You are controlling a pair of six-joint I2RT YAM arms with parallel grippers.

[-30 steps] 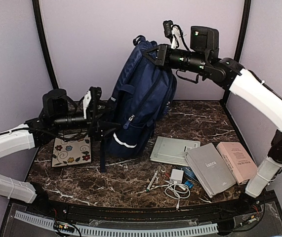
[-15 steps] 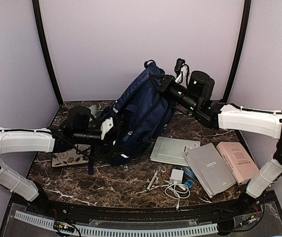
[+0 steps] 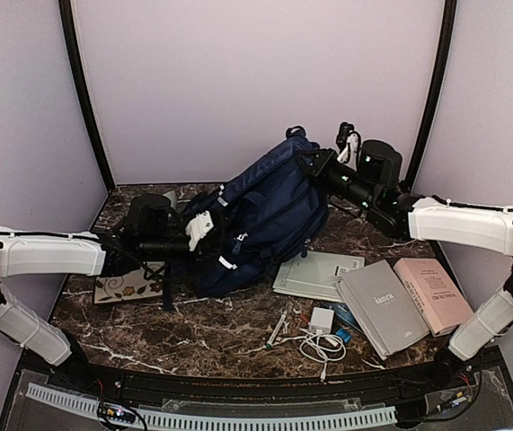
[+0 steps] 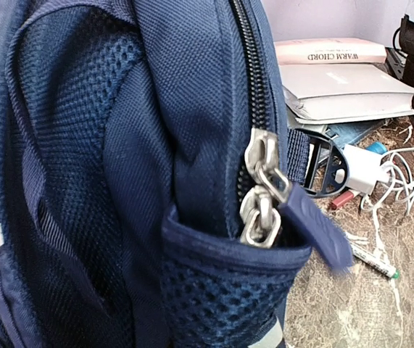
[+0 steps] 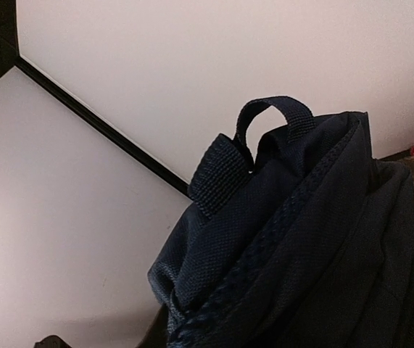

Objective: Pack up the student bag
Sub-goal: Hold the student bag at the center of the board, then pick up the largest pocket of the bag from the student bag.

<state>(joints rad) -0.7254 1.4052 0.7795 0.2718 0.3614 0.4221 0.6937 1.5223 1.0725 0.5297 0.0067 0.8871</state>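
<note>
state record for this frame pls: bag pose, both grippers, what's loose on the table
bag: student bag, tilted, top raised toward the right arm, bottom on the table
zip: two zipper pulls side by side
right gripper: shut on the bag's top
left gripper: shut at the bag's lower side; hold not visible
loose, right of bag: grey book, pink book, grey folder, white charger, pen
loose, left of bag: floral card

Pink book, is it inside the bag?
No, the pink book lies on the table beside a grey book, outside the bag.
</note>
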